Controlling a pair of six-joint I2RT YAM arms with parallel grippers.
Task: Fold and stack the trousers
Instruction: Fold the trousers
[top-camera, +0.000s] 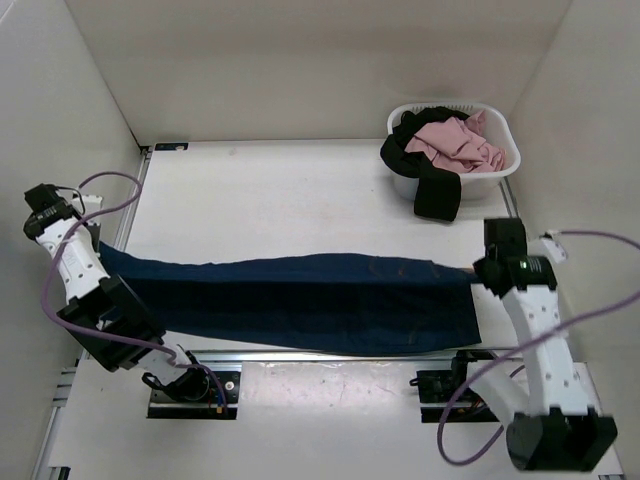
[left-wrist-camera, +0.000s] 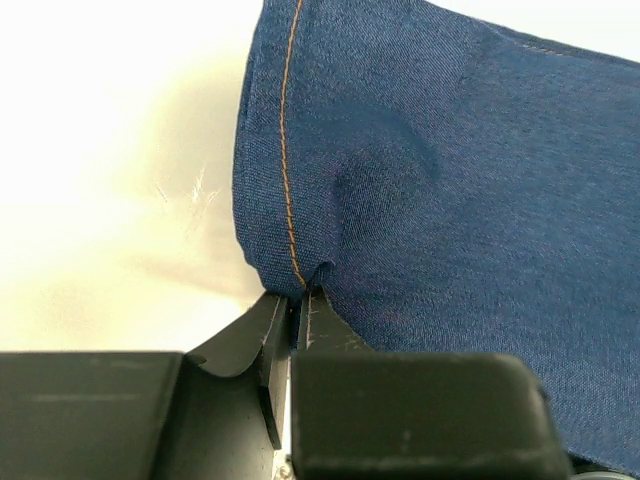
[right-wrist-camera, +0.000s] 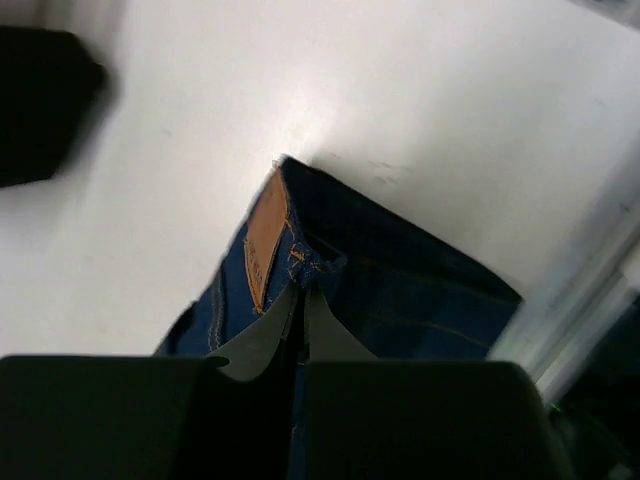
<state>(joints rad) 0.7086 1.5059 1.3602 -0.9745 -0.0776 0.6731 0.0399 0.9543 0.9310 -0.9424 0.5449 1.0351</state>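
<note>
The trousers (top-camera: 300, 300), dark navy jeans folded lengthwise, lie stretched left to right along the near part of the table. My left gripper (left-wrist-camera: 298, 292) is shut on the hem end of the trousers (left-wrist-camera: 420, 200), by its orange seam, at the far left in the top view (top-camera: 88, 250). My right gripper (right-wrist-camera: 302, 292) is shut on the waistband of the trousers (right-wrist-camera: 400, 290), next to the tan patch (right-wrist-camera: 266, 240), at the right end in the top view (top-camera: 480, 270).
A white basket (top-camera: 505, 170) at the back right holds a pink garment (top-camera: 455, 142) and a black garment (top-camera: 425, 180) that hangs over its front rim. A metal rail (top-camera: 330, 356) runs along the table's near edge. White walls enclose the table.
</note>
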